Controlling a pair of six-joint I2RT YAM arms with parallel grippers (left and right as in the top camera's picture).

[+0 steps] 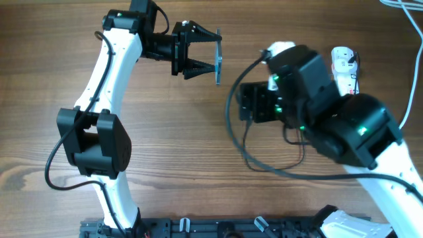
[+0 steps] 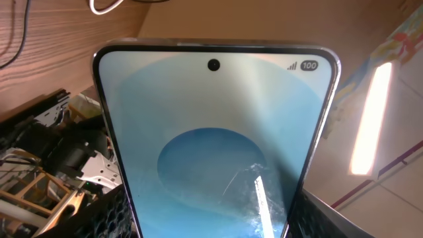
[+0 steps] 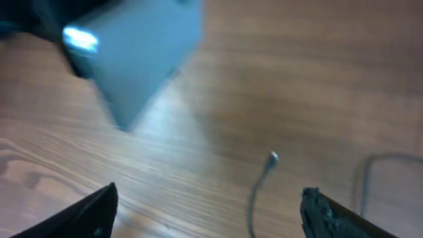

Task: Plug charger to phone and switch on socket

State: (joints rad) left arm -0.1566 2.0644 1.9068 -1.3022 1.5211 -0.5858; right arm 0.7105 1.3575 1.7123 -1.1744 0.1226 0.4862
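My left gripper (image 1: 213, 54) is shut on the phone (image 1: 219, 58) and holds it on edge above the table, at the upper middle of the overhead view. In the left wrist view the phone's cyan screen (image 2: 211, 132) fills the space between the two fingers (image 2: 211, 228). My right gripper (image 1: 243, 106) is open and empty to the right of the phone. In the right wrist view the charger's thin black cable and plug tip (image 3: 272, 157) lie between the open jaws (image 3: 210, 198), and the phone is a blurred grey shape (image 3: 132, 53) at the upper left. The white socket (image 1: 344, 69) lies at the upper right.
The black charger cable loops over the table (image 1: 264, 165) below the right wrist. A white cord (image 1: 415, 33) runs along the right edge. The right arm's bulk covers part of the socket. A black rail (image 1: 218, 228) borders the front edge.
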